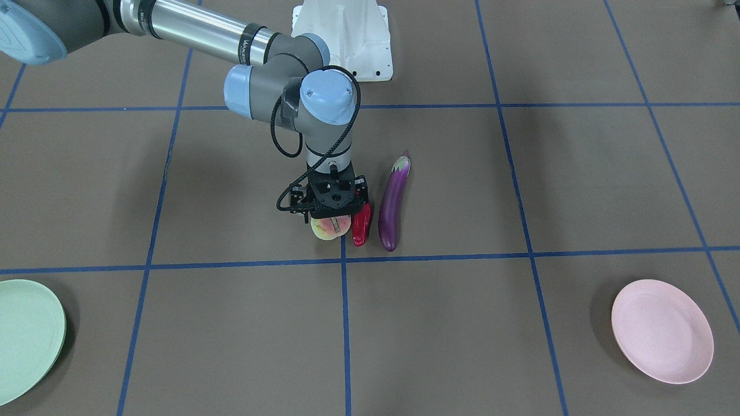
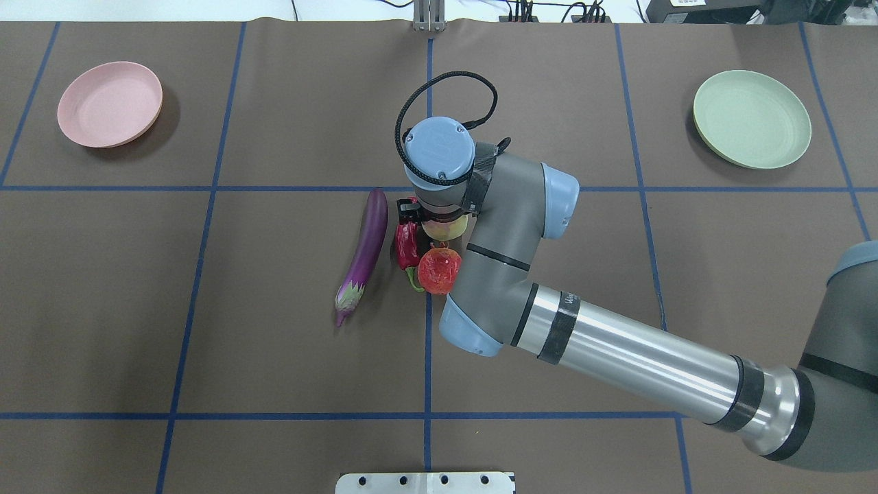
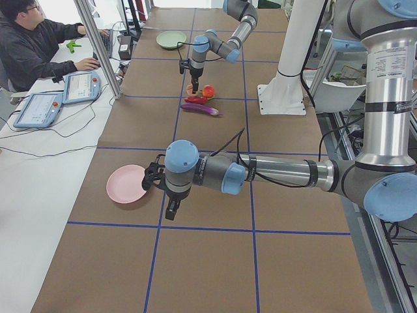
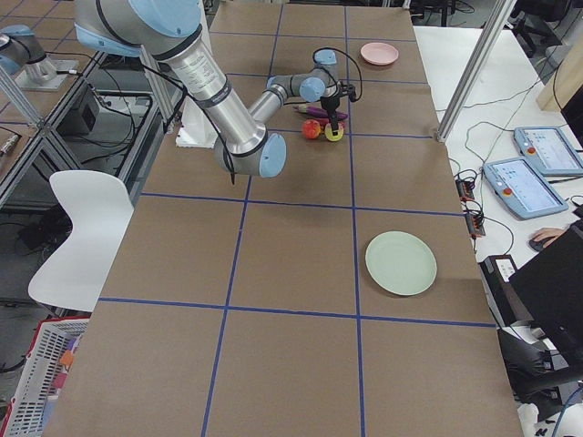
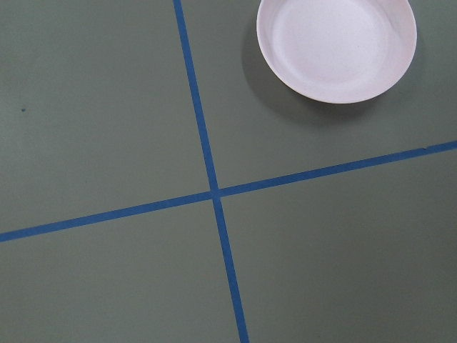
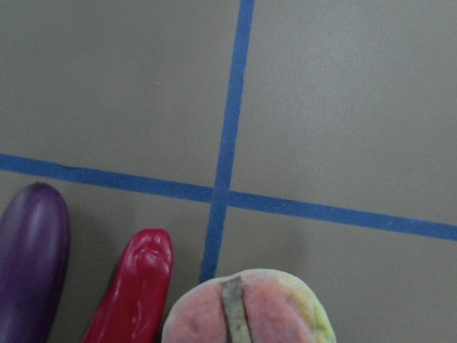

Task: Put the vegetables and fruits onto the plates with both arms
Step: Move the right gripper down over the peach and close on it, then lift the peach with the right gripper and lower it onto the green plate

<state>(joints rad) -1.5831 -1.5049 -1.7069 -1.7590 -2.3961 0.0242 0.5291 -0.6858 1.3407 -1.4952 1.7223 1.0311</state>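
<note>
My right gripper (image 1: 334, 215) is lowered over the pink-and-green peach (image 1: 328, 229), its jaws on either side of it; it looks open. The peach fills the bottom of the right wrist view (image 6: 243, 307). The red chili (image 1: 361, 228) lies right beside the peach, and the purple eggplant (image 1: 393, 202) lies beyond the chili. The red-and-yellow bumpy fruit (image 2: 439, 269) sits against the arm's wrist, hidden in the front view. The mint plate (image 2: 751, 128) and the pink plate (image 2: 110, 103) are empty. My left gripper (image 3: 171, 212) hovers near the pink plate (image 5: 335, 46); I cannot tell if it is open.
The white base block (image 1: 344, 40) stands at the robot's table edge. Blue tape lines cross the brown table. An operator (image 3: 39, 39) sits with tablets at a side bench. The right arm's forearm (image 2: 638, 357) stretches low across the table's right half.
</note>
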